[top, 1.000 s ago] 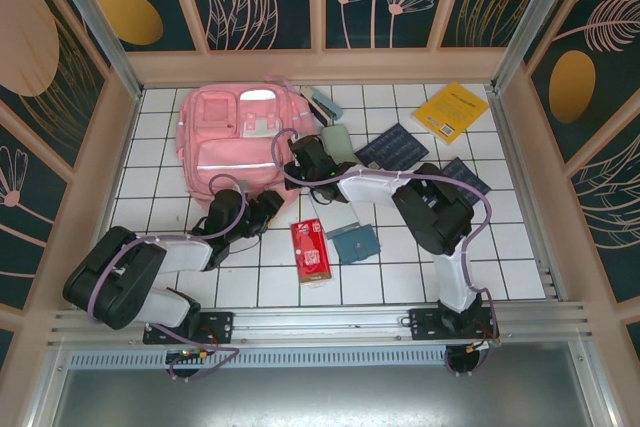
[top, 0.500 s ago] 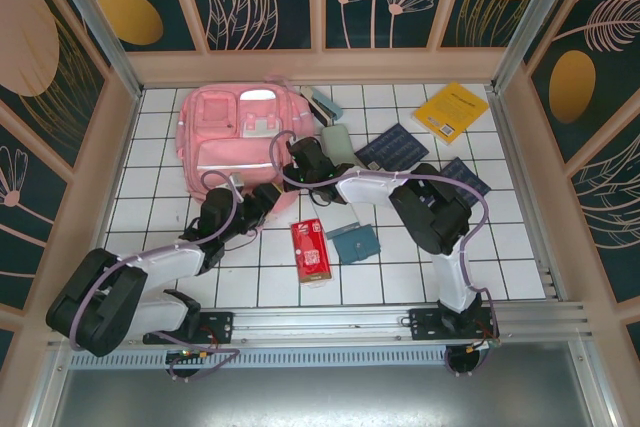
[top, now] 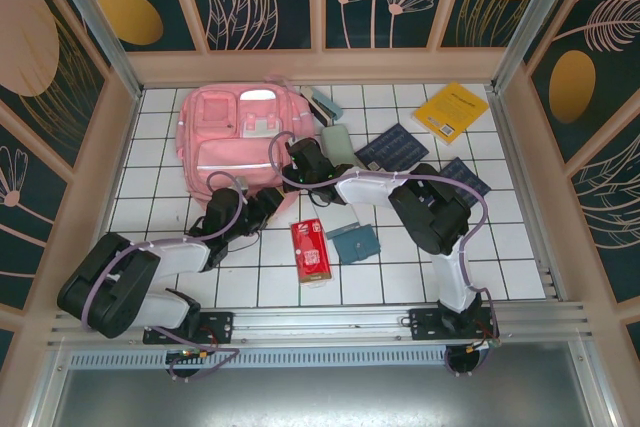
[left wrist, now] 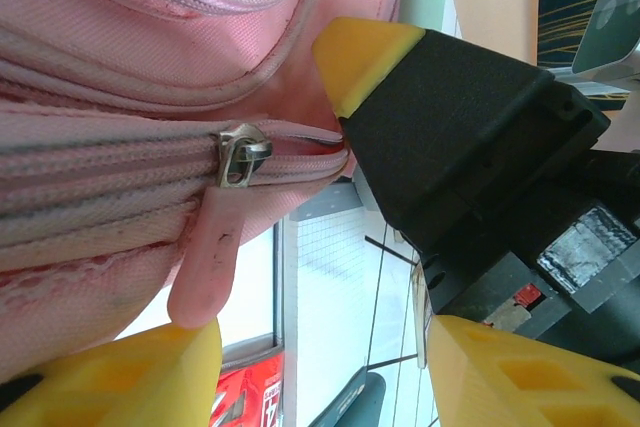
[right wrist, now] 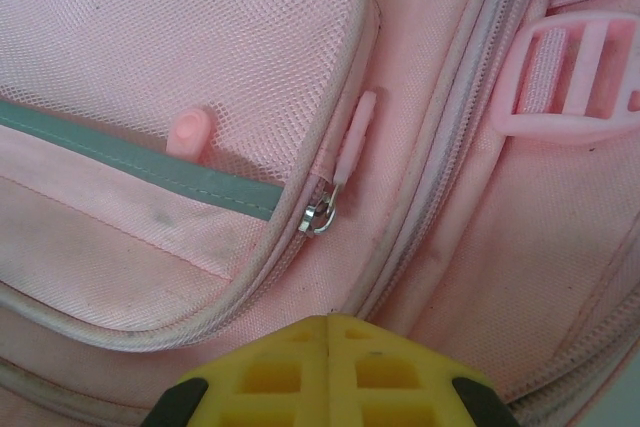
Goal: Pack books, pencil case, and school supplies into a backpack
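Note:
The pink backpack [top: 232, 137] lies flat at the back left. My left gripper [top: 262, 209] [left wrist: 320, 367] is open at its near right corner, where a pink zipper pull [left wrist: 205, 257] hangs from a metal slider [left wrist: 240, 154] just above my left fingertip [left wrist: 110, 377]. My right gripper [top: 298, 155] [right wrist: 330, 347] is shut, its tips pressed against the backpack fabric [right wrist: 200, 67] beside a zipper. On the tiles right of the backpack lie the mint pencil case [top: 338, 142], two navy books [top: 393, 147] [top: 462, 175], the yellow book [top: 452, 110], a red packet [top: 310, 249], a teal square [top: 353, 242] and a stapler [top: 322, 104].
The right gripper's black body with its yellow tip [left wrist: 370, 42] crowds the left wrist view, close to my left gripper. Wooden walls [top: 120, 97] fence the tiled table [top: 500, 247]. Bare tiles lie at the front right.
My left forearm and gripper shifted slightly at the backpack's near corner, up and then back. The right arm stayed put against the backpack.

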